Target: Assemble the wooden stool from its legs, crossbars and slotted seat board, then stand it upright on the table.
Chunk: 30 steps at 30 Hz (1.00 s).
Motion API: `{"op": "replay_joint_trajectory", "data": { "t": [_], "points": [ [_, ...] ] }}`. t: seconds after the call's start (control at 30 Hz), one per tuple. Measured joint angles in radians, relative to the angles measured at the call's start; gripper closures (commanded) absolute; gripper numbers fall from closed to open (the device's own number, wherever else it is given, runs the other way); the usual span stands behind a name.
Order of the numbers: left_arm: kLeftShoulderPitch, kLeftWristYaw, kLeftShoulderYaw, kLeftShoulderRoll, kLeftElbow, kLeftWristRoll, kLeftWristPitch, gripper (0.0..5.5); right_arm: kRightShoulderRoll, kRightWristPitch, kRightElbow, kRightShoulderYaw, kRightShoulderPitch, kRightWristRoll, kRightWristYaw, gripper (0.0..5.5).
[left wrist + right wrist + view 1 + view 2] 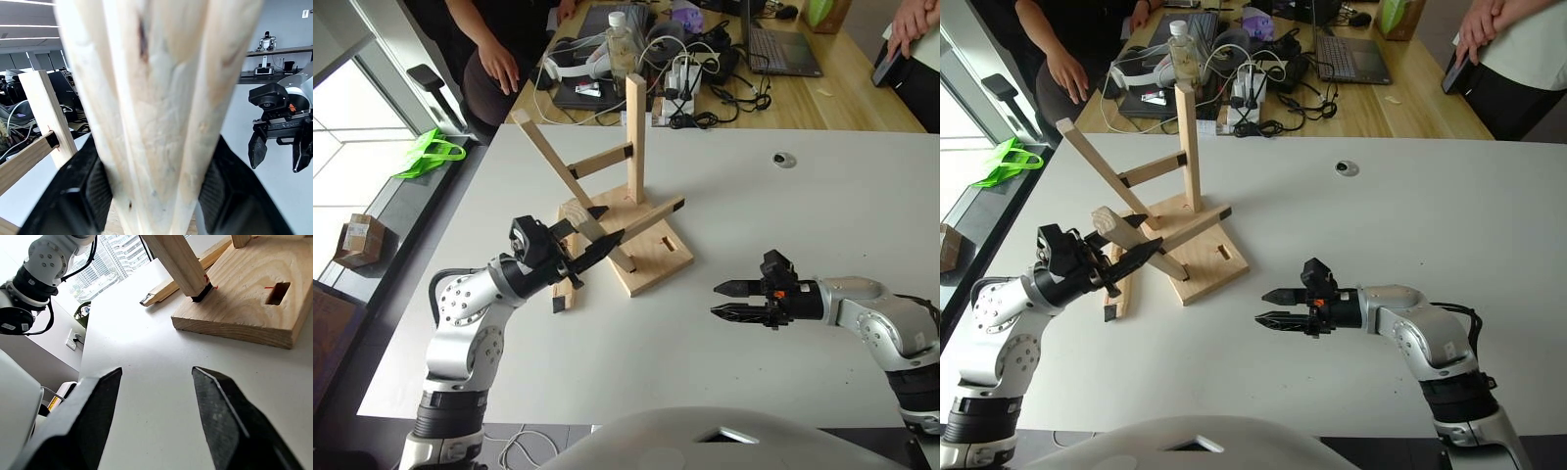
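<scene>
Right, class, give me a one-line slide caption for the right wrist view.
Open right gripper hovers over the white table, facing the slotted seat board where a tilted leg meets it.

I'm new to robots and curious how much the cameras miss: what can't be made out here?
Left wrist view: the wood clamped in the left end effector blocks nearly everything behind it.
Head views: that end effector covers where the tilted leg and a crossbar cross, so which it grips is unclear.
Right wrist view: the top edge cuts off the leg above its foot.
</scene>
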Motion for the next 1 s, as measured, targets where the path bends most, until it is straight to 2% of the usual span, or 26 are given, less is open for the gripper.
{"op": "replay_joint_trajectory", "data": {
  "t": [0.07, 0.1, 0.47, 0.67, 0.73, 1.0],
  "points": [
    [-0.01, 0.006, 0.001, 0.001, -0.001, -0.001, 0.024, 3.42, 0.002, 0.0, 0.0, 0.0, 0.0, 0.0, -0.001, 2.81],
    [-0.016, 0.009, 0.002, 0.002, -0.002, -0.002, 0.037, 3.11, 0.005, -0.001, 0.0, 0.0, 0.0, 0.0, -0.003, 2.81],
    [-0.073, 0.081, 0.05, -0.005, -0.045, 0.003, 0.055, 1.56, 0.036, -0.018, -0.001, 0.0, 0.028, 0.0, -0.043, 2.81],
    [-0.095, 0.157, 0.05, -0.033, -0.161, -0.008, 0.085, 1.51, 0.048, -0.03, -0.016, -0.013, 0.07, 0.001, -0.07, 2.81],
    [-0.119, 0.225, 0.052, -0.052, -0.214, -0.021, 0.118, 1.51, 0.052, -0.031, -0.019, -0.02, 0.088, 0.004, -0.078, 2.81],
    [-0.327, 0.694, 0.126, -0.126, -0.375, -0.098, 0.391, 1.51, 0.1, -0.082, -0.049, -0.061, 0.224, 0.01, -0.142, 2.81]
  ]
}}
